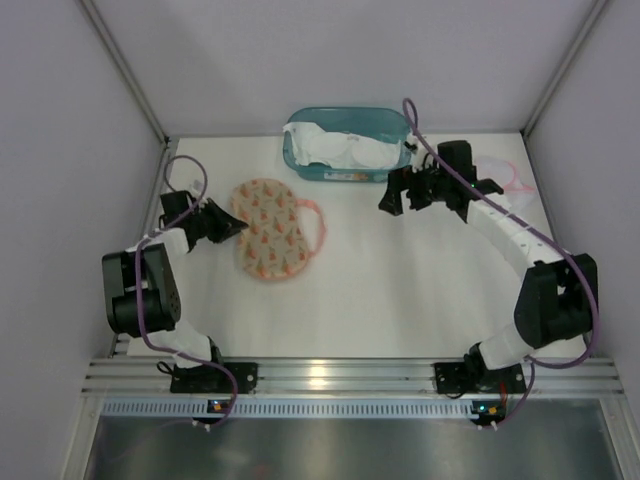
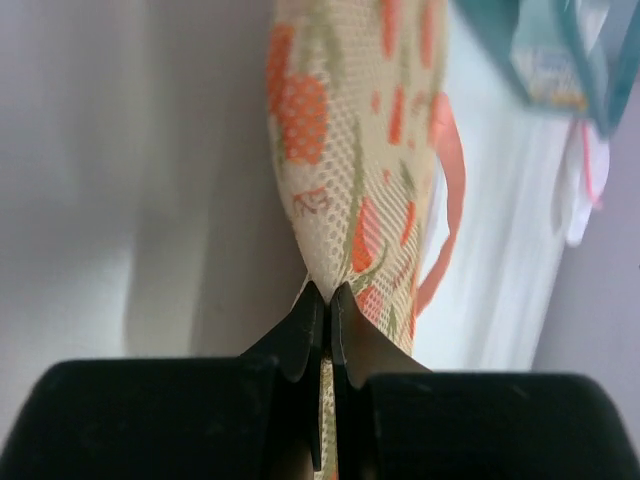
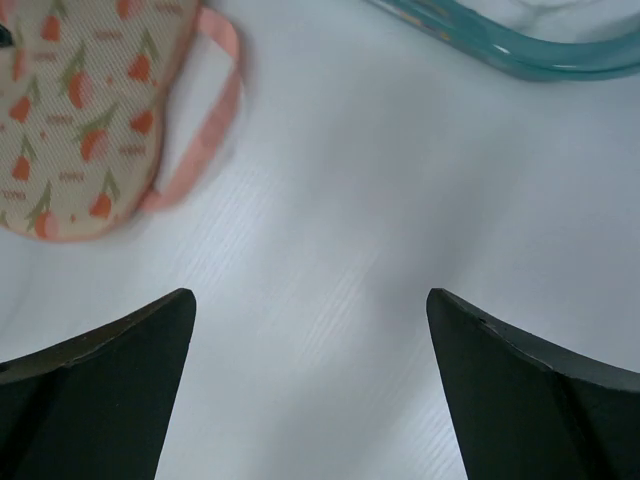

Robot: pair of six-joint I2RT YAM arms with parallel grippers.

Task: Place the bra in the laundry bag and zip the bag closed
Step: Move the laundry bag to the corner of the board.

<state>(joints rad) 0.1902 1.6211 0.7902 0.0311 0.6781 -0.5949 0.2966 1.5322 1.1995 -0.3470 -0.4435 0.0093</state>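
The laundry bag point(image 1: 268, 228) is a flat cream mesh pouch with orange flowers and a pink loop, lying left of the table's middle. My left gripper point(image 1: 238, 228) is shut on its left edge; in the left wrist view the mesh of the laundry bag point(image 2: 350, 170) is pinched between the tips of the left gripper point(image 2: 328, 290). A white bra point(image 1: 345, 150) lies heaped in the teal basket point(image 1: 296, 160) at the back. My right gripper point(image 1: 402, 193) hangs open just in front of the basket. In its wrist view the right gripper point(image 3: 310, 300) holds nothing, with the laundry bag point(image 3: 80, 120) at upper left.
A white garment with pink straps point(image 1: 515, 180) lies by the right wall, partly behind the right arm. White walls close in the table on the left, back and right. The teal basket's rim point(image 3: 530, 60) shows close above the right fingers.
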